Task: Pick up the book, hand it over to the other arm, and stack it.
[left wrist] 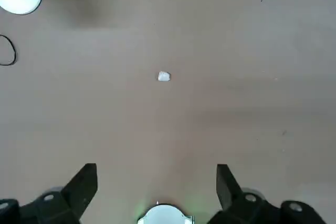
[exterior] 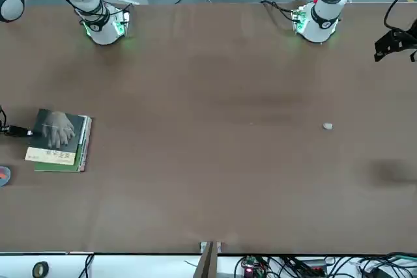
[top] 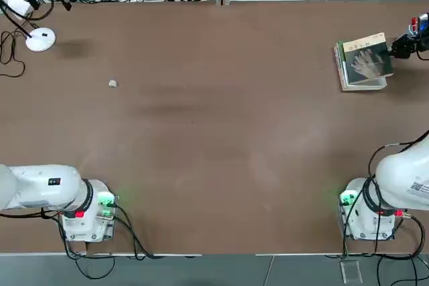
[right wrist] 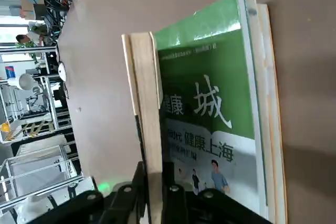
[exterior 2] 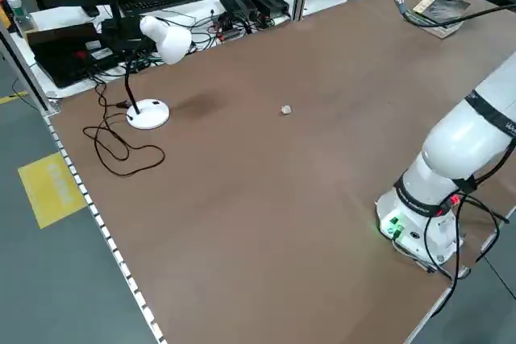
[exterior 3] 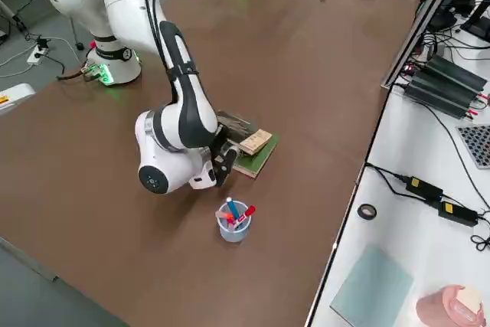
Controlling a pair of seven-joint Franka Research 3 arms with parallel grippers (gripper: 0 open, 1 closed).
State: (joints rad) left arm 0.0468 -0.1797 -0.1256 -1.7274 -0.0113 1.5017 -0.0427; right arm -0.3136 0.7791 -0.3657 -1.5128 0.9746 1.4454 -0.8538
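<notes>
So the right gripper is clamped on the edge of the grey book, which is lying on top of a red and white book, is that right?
Not quite: the lower book is green and white, not red and white. The right wrist view shows its green-and-white cover under the grey book, lifted at the edge that the right gripper is clamped on. The top view shows the grey book on it.

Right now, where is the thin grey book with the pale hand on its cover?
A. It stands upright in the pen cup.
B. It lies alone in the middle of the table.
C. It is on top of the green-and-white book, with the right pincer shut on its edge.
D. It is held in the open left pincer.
C: the grey book rests on the green-and-white book, and the right pincer is shut on its edge, as the right wrist view shows.
</notes>
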